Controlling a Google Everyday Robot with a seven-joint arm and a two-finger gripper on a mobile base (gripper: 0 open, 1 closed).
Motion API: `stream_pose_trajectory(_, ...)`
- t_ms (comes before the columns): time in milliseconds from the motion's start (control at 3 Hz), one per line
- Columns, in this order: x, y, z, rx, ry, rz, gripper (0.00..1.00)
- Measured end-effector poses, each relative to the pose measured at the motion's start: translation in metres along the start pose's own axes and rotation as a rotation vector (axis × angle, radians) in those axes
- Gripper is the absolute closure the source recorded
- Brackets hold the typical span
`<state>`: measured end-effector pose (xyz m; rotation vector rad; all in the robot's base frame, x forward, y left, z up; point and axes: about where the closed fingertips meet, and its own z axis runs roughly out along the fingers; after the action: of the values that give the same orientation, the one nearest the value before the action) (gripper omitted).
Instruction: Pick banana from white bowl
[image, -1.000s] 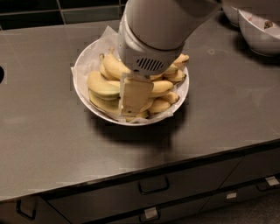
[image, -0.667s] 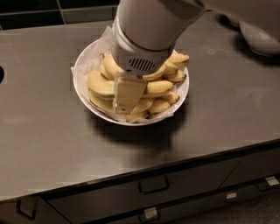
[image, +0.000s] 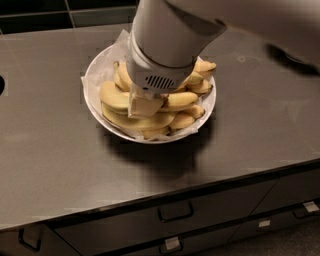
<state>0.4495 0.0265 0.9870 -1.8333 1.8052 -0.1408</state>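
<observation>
The white bowl (image: 94, 75), wide and shallow with a crinkled paper lining (image: 122, 41), sits on the dark counter and holds several bananas. A thick pale-yellow banana (image: 113, 97) lies at the left of the pile, curving under the gripper. My gripper (image: 143, 106) hangs from the big white arm (image: 165, 40) and is down in the middle of the pile, touching that banana's right end. The arm hides the bowl's far middle part.
Slimmer bananas (image: 200, 82) lie on the bowl's right side. The counter's front edge (image: 165, 192) runs below the bowl, with drawers and handles (image: 175, 212) under it. A dark tiled wall (image: 65, 12) stands behind. A round dark opening (image: 1, 84) is at the left edge.
The gripper has shifted a little to the left over the pile. The arm now covers more of the upper right, hiding the second white bowl seen there earlier.
</observation>
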Motion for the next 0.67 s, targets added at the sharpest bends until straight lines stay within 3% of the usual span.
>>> stream_pose_trajectory(333, 0.0017, 0.0035, 0.0083, -0.002, 0.004, 0.011, 0.56)
stream_pose_trajectory(667, -0.0008, 0.0064, 0.0163, -0.012, 0.002, 0.008, 0.54)
